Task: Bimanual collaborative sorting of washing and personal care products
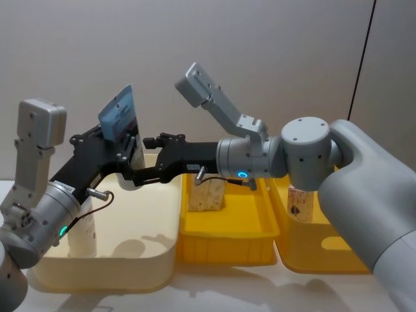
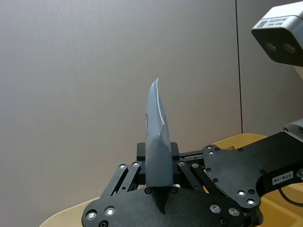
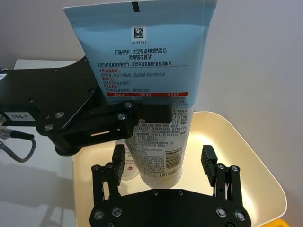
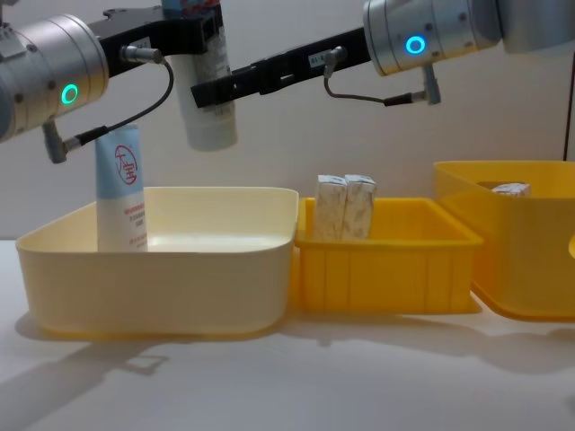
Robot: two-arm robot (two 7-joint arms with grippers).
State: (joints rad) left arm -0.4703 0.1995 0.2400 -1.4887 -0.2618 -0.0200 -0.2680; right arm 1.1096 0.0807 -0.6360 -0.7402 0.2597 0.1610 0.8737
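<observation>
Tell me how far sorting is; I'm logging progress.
Done: one tube stands in the cream bin, two packs in the middle yellow bin. In hand: left gripper clamps another tube above the cream bin, right gripper open around it. Left: placing that tube.

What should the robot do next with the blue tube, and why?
Probably the right hand should close on the blue tube: its open fingers sit either side of it, while the left hand grips it above the cream bin.

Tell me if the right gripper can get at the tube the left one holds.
Likely yes: the right gripper is open, facing the tube just below the left gripper, nothing between.
</observation>
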